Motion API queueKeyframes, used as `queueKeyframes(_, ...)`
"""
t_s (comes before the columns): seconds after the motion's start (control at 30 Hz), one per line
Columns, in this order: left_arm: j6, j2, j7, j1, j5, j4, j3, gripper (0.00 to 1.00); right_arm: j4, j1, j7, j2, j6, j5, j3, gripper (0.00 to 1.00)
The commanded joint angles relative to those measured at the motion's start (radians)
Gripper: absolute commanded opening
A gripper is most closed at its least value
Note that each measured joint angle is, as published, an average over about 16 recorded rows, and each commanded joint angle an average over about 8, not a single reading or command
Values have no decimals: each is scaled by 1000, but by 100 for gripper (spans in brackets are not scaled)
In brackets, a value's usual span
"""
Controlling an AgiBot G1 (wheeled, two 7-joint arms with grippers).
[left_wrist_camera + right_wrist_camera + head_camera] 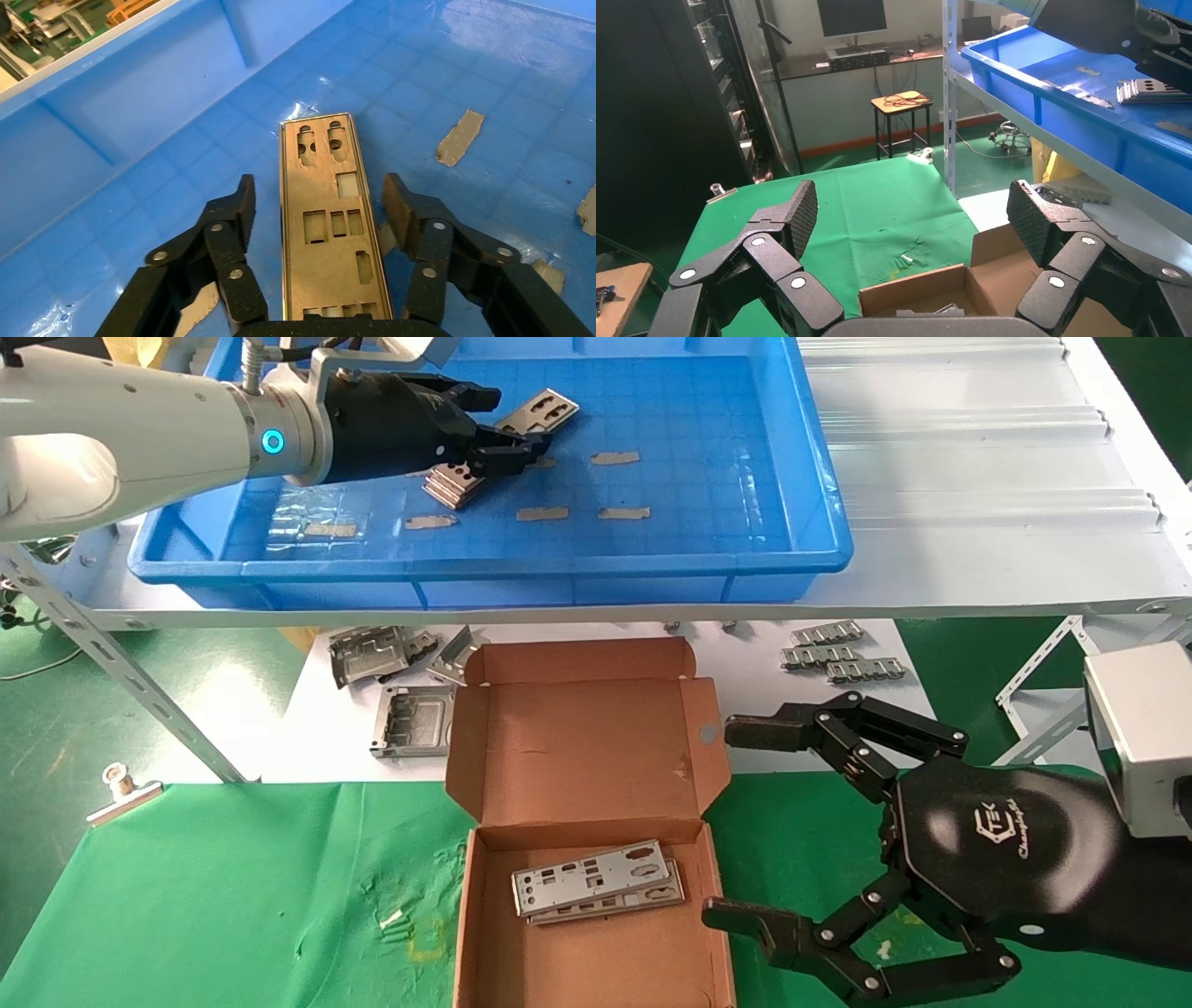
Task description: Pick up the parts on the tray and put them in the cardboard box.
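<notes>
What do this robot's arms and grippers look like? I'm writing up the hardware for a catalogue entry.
Both arms end in black grippers with two linkage fingers joined by silver pins. The left gripper sits on a white arm with a glowing blue ring and silver collar. The right gripper has a glossy black housing bearing pale lettering, with a silver-grey box behind it. Its finger pads are finely textured.

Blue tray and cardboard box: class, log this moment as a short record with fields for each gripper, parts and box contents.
Left gripper: open, straddling a stack of plates in the tray
Right gripper: open, idle beside the cardboard box
Other tray parts: none seen
Box contents: two plates
</notes>
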Motion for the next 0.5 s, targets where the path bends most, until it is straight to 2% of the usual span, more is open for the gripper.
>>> queueKeyframes(0.03, -1, -1, -5, -1, -2, -2, 4, 75, 0, 0, 0, 0, 0, 0, 0, 100)
queueKeyframes(0.23, 14, -2, -29, -7, -10, 2, 16, 0, 0, 0, 0, 0, 0, 0, 0, 100)
queueKeyframes(0.5, 30, -3, -63, -14, -21, 11, 27, 0, 0, 0, 0, 0, 0, 0, 0, 100)
